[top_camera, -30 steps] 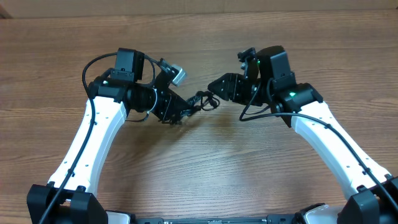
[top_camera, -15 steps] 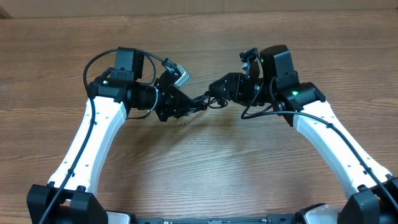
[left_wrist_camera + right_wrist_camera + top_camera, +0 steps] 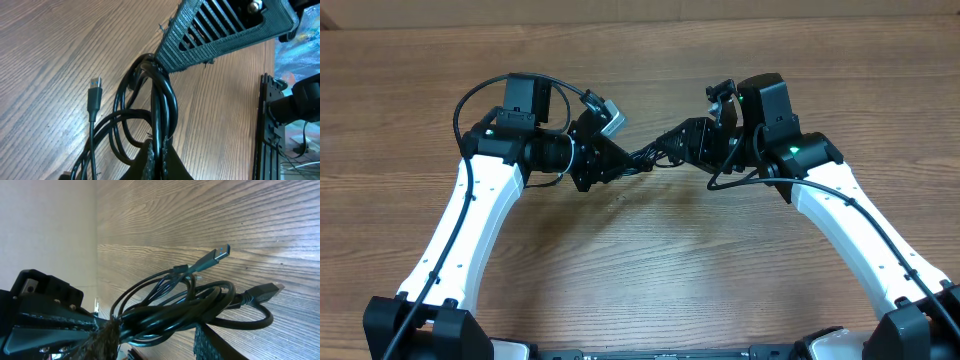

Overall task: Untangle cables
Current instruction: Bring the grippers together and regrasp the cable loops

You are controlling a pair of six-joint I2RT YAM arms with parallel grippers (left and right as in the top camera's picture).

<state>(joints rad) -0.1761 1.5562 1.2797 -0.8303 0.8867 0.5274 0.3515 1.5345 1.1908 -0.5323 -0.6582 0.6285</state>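
The cables [image 3: 645,157] hang bunched in a short, loose span between the two grippers, a little toward 12 o'clock from the middle of the wooden table [image 3: 650,270]. The left gripper [image 3: 617,166] is at the bundle's 9 o'clock end, jaws clamped tight on several looped strands. The right gripper [image 3: 667,148] is at the 3 o'clock end, jaws narrowed, and seems to have the loops between its still part-open fingers, though its wrist view is cluttered. In the left wrist view a silver-tipped plug [image 3: 95,95] sticks out at the loops' 9 o'clock.
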